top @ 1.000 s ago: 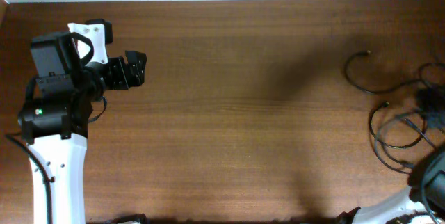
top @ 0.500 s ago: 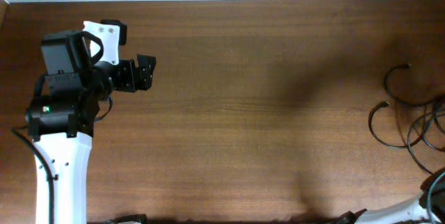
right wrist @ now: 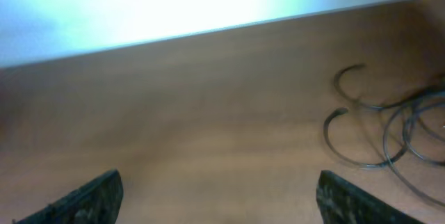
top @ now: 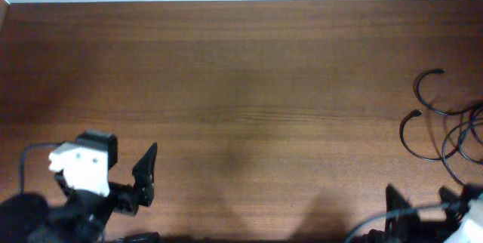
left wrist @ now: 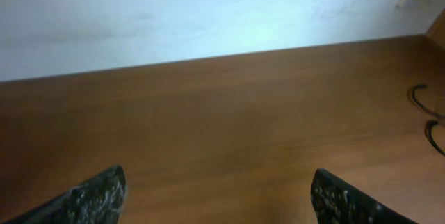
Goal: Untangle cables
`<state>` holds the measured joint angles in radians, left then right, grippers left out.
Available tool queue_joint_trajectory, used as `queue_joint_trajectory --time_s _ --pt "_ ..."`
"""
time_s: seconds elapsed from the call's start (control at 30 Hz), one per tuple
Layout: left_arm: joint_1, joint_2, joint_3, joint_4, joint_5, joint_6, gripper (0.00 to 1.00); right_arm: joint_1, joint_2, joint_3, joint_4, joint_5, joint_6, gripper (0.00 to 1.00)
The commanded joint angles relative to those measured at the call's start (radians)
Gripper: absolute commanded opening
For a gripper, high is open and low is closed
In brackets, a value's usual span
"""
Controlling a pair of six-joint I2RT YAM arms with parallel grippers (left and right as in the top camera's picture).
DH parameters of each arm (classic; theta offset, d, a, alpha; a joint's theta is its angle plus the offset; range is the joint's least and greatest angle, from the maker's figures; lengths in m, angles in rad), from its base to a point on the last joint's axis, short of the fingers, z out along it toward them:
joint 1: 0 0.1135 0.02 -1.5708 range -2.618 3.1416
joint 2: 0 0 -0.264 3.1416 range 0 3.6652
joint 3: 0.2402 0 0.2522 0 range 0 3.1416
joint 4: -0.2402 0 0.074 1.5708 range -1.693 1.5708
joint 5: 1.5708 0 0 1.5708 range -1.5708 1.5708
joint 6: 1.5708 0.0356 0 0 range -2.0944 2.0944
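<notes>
- Left gripper [top: 146, 179]: half a second ago it was up by the far-left part of the table. It is now down at the near edge, jaws spread wide with nothing between them.
- Table [top: 241, 84]: brown wood grain, smooth and matte.
- Cables [top: 402, 136]: thin black cords with small plug tips, lying in open C-curves and overlapping loops. They sit at the table's right edge, about where they lay half a second ago.
- Right gripper [right wrist: 219, 196]: dark, scuffed fingers stand wide apart and empty. The cables lie ahead, well clear of them.

The left arm [top: 81, 170] is white-shelled over black parts, with a thin dark wire [top: 26, 153] and black, grey-speckled fingers [left wrist: 95, 197].
</notes>
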<state>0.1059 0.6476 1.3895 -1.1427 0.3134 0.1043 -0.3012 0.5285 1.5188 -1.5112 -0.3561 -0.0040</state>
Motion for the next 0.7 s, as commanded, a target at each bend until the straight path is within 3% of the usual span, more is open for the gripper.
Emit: queue_joint_trajectory --time_s 0.0,0.1,0.13,0.17,0.33,0.4,0.47,0.53,0.6,0.67 --pt "0.000 -0.092 0.004 -0.047 -0.074 -0.013 0.86 0.094 -0.053 0.002 -0.087 -0.060 -0.053 0.78" --pt "0.000 -0.163 0.004 -0.067 -0.087 -0.013 0.92 0.132 -0.183 0.007 -0.149 -0.137 -0.071 0.81" --pt "0.000 -0.185 0.004 -0.068 -0.113 -0.014 0.98 0.132 -0.259 0.013 -0.187 -0.130 -0.070 0.86" --pt "0.000 -0.198 0.005 -0.069 -0.113 -0.020 0.99 0.132 -0.322 0.014 -0.187 -0.144 -0.066 0.99" --pt "-0.001 -0.205 0.004 -0.102 -0.127 -0.047 0.99 0.135 -0.424 0.008 -0.187 -0.211 -0.068 0.99" --pt "-0.001 -0.205 0.004 -0.108 -0.127 -0.047 0.99 0.103 -0.430 0.005 -0.186 -0.093 -0.072 0.99" --pt "-0.002 -0.205 0.004 -0.107 -0.127 -0.047 0.99 0.074 -0.508 0.002 -0.119 -0.062 -0.220 0.99" --pt "-0.002 -0.205 0.004 -0.105 -0.127 -0.047 0.99 0.086 -0.523 -0.015 -0.099 -0.314 -0.416 0.99" --pt "-0.026 -0.205 0.004 -0.105 -0.127 -0.047 0.99 0.082 -0.523 -0.089 -0.066 -0.338 -0.445 0.99" --pt "-0.038 -0.205 0.005 -0.103 -0.127 -0.047 0.99 0.078 -0.523 -0.249 0.116 -0.340 -0.444 0.99"
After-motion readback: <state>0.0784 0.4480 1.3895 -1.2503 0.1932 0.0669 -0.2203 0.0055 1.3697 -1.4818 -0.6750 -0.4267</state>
